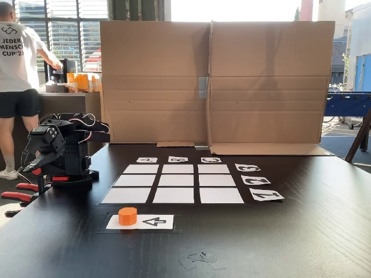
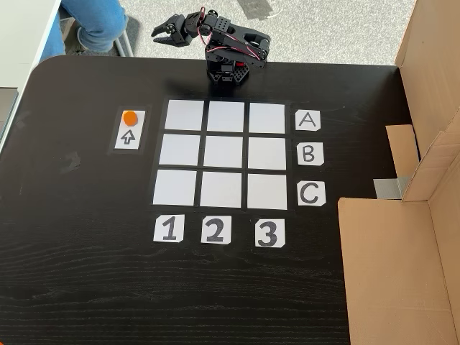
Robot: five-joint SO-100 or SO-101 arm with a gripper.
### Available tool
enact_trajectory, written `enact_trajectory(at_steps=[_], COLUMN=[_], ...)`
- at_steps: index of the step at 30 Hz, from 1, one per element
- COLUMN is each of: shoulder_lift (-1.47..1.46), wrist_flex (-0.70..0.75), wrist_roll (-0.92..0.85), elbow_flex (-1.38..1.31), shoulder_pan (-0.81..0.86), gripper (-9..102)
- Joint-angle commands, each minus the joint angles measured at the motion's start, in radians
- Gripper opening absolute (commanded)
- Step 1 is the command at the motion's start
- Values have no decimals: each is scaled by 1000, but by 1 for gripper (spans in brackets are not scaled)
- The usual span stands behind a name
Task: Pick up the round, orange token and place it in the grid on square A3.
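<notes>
The small bright orange flat-topped plastic token (image 1: 127, 216) (image 2: 129, 118) sits on one end of a white card printed with a black arrow (image 1: 154, 221) (image 2: 129, 136), just beside the three-by-three grid of white cells on black backing (image 1: 177, 180) (image 2: 223, 153). The black folded arm's pincer (image 1: 29, 164) (image 2: 164, 34) hangs off the edge of the dark wood-grain worktop (image 1: 290, 243) (image 2: 86, 273), well apart from the token, fingers nearly closed and empty. Square A3 (image 1: 213, 168) (image 2: 267, 117), the corner cell beside the "A" tag, lies bare.
</notes>
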Motion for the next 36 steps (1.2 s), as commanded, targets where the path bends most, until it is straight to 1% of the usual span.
enact_trajectory(at_steps=[1, 8, 10, 14, 18, 22, 23, 27, 30, 36], shoulder_lift=[-87, -331, -414, -575, -752, -916, -946, -1049, -1118, -1279], wrist_flex=[40, 43, 64, 170, 327, 460, 482, 548, 603, 726], wrist_roll=[-8, -12, -12, -12, -14, -35, -49, -64, -130, -172], elbow_flex=[-146, -337, -416, -626, -891, -1111, -1146, -1244, -1321, -1480], shoulder_pan=[58, -20, -52, -109, -150, -195, -209, -258, -302, -350], gripper=[5, 10, 13, 14, 14, 17, 18, 25, 31, 36])
